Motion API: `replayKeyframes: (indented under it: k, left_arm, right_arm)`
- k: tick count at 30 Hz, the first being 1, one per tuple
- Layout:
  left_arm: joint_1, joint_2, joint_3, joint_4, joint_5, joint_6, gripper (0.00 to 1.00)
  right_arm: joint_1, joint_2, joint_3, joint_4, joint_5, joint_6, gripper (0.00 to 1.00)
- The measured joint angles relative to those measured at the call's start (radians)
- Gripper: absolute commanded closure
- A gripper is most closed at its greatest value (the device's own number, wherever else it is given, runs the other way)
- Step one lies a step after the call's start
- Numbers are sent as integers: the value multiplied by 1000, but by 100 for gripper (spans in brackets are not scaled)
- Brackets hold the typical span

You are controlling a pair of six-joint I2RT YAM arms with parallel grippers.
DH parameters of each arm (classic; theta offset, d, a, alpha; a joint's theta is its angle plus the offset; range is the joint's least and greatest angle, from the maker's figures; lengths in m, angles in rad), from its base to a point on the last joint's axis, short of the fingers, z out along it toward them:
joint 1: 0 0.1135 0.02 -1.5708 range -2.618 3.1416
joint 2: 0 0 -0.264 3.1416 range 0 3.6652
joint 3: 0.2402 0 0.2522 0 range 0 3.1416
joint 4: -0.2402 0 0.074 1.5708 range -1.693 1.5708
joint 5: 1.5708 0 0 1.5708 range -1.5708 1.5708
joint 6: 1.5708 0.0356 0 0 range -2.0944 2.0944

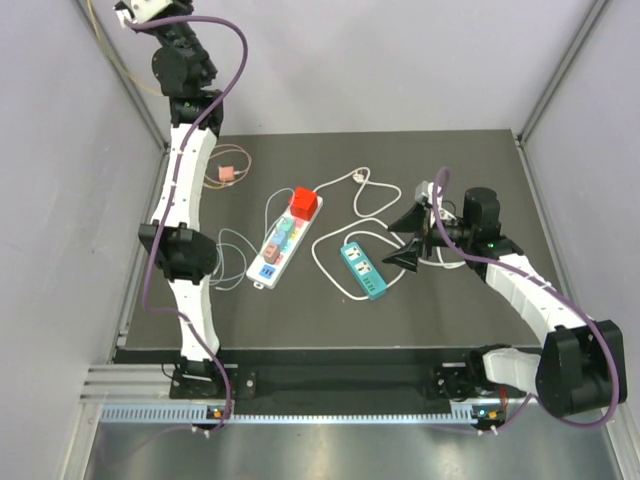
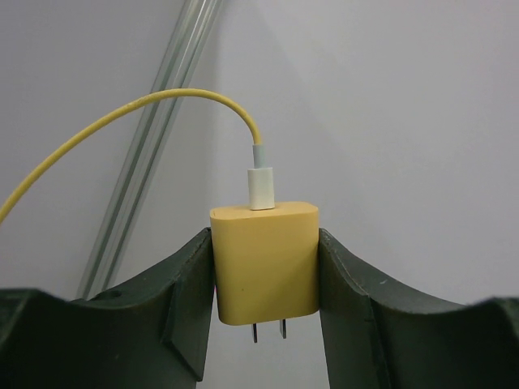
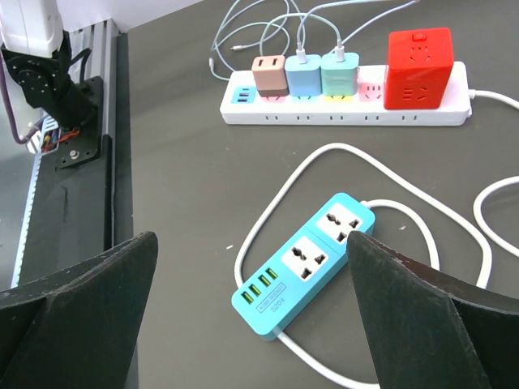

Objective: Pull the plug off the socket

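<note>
Closest to the left wrist lens, dark fingers (image 2: 182,308) of left end effector (image 2: 265,243), clamped on both sides of a mustard-yellow rounded plastic plug (image 2: 263,271). Held in the air against a pale wall, clear of any socket, two bare metal prongs (image 2: 268,331) below, white connector (image 2: 262,188) and yellow cable (image 2: 122,113) on top.

From top external: left end effector (image 1: 135,12) high at the far-left corner, partly cut off by the frame edge, plug too small to make out. On dark desk (image 1: 450,310), long white power strip (image 1: 257,281) carrying a red cube adapter (image 1: 304,204) and pastel chargers (image 1: 278,240); teal power strip (image 1: 362,270) just beside right end effector (image 1: 408,240).

From right wrist: jaws spread wide, gripping nothing, above teal power strip.
</note>
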Motion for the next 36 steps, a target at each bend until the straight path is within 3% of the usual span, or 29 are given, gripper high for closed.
replayKeyframes:
  k: [6,17,27,36]
  left_arm:
    - [10,-24,-211,-10,-18,-55,100]
    - [11,-26,-614,-220,-50,-201,100]
    - [45,-26,-693,-515,1,-382,98]
    - [129,37,-696,-725,202,-520,97]
  right_arm:
    - [-7,0,0,0,3,0,0]
    - [-24,0,0,-1,0,2,0]
    - [-33,0,1,-1,-7,2,0]
    - [-43,0,1,-1,-14,1,0]
